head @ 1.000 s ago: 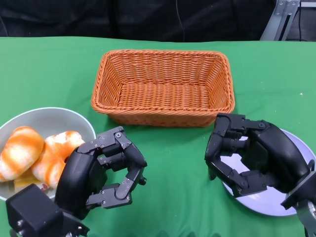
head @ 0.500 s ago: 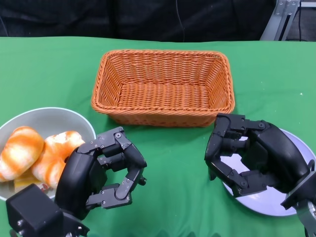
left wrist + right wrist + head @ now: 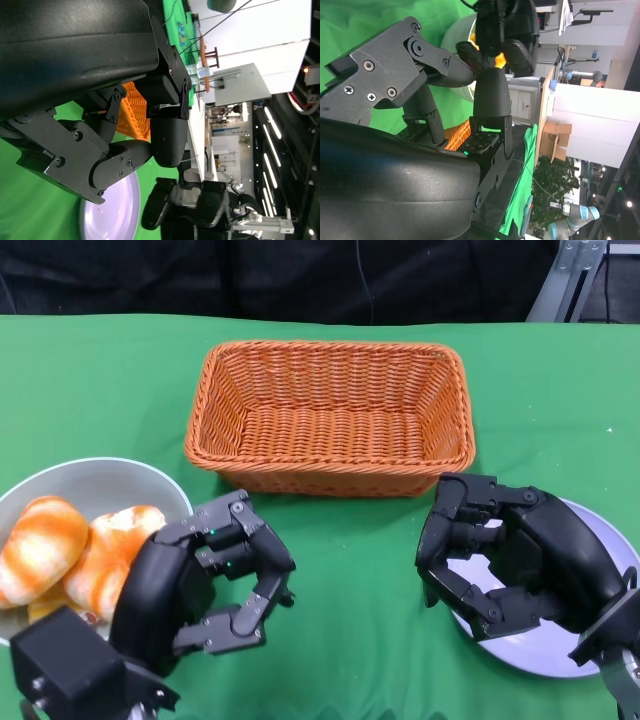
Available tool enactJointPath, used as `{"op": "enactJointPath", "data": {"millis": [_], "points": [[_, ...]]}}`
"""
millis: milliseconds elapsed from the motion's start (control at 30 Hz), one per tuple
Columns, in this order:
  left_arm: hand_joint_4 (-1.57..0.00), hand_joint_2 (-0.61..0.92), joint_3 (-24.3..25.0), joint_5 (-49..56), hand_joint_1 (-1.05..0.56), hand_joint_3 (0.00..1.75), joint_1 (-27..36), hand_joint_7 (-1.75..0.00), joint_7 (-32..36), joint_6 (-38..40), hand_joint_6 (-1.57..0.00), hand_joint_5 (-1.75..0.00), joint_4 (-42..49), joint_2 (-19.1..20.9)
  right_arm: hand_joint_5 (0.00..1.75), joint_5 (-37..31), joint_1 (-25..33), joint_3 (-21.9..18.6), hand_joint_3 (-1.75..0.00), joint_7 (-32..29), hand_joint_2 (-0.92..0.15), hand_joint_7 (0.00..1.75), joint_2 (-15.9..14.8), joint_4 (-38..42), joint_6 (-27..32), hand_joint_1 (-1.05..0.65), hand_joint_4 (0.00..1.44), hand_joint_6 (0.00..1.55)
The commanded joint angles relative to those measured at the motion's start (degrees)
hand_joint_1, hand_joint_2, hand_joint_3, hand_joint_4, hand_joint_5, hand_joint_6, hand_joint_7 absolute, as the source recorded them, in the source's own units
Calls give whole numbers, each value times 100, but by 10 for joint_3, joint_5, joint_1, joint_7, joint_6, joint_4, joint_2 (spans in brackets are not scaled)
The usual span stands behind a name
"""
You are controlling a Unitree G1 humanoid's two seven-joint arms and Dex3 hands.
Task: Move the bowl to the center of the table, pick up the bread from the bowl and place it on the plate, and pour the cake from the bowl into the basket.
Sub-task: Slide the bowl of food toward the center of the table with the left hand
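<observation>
A grey bowl (image 3: 105, 476) sits at the table's left edge with two orange-and-white bread rolls (image 3: 40, 545) and a pale yellow cake piece (image 3: 45, 606) in it. My left hand (image 3: 205, 585) hovers just right of the bowl, fingers half curled with their tips against the thumb, holding nothing. Over the left part of the pale plate (image 3: 590, 645) at the right, my right hand (image 3: 505, 555) is posed the same way and is empty. The orange wicker basket (image 3: 330, 415) stands empty behind both hands. In the left wrist view the plate (image 3: 110, 215) shows beyond the fingers (image 3: 169, 142).
Green cloth (image 3: 350, 580) covers the table, with bare cloth between the two hands. A dark backdrop runs behind the basket, and a metal frame (image 3: 560, 275) stands at the far right corner.
My left hand has shifted slightly left, toward the bowl. The right hand, bowl, basket and plate have not moved.
</observation>
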Motion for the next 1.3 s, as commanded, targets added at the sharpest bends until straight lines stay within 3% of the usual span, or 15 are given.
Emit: {"op": "enactJointPath", "data": {"millis": [33, 233, 300, 433, 667, 800, 900, 1300], "points": [[-75, 52, 24, -17, -15, 112, -15, -131, 11, 9, -78, -156, -20, 9, 167, -1, -7, -1, -102, -1, -51, 134, -3, 6, -8, -20, 73, 67], [-77, 57, 56, -22, -15, 110, -39, -123, 15, -4, -79, -150, -35, 23, 166, -5, -9, -1, -98, 2, -52, 133, -3, 20, -25, -22, 73, 69], [-77, 60, 66, -29, -15, 102, -45, -110, 15, -1, -83, -145, -41, 26, 166, -6, -9, -1, -97, 2, -53, 133, -4, 24, -30, -22, 73, 69], [-75, 69, 81, -9, -21, 74, -49, -62, 28, 8, -91, -119, -61, 41, 166, -4, -10, -2, -97, 6, -54, 133, -5, 30, -36, -19, 73, 68], [-80, 88, 105, -9, -25, 25, -52, -10, 26, 11, -97, -70, -80, 73, 166, -7, -9, -1, -98, 4, -53, 132, -5, 32, -34, -19, 73, 69], [-82, 92, 132, -16, -33, 12, -63, -2, 27, -5, -94, -43, -69, 89, 167, -6, -13, 0, -98, 13, -53, 131, -4, 50, -52, -19, 73, 68], [-80, 92, 155, -10, -37, 13, -71, 0, 32, -11, -86, -25, -53, 104, 166, -5, -13, 0, -96, 13, -55, 132, -3, 52, -51, -18, 73, 68], [-63, 92, 208, 25, -54, 11, -87, 0, 56, -11, -65, -5, 40, 160, 167, -3, -7, 2, -95, 19, -57, 134, -4, 53, -57, -17, 72, 66]]}}
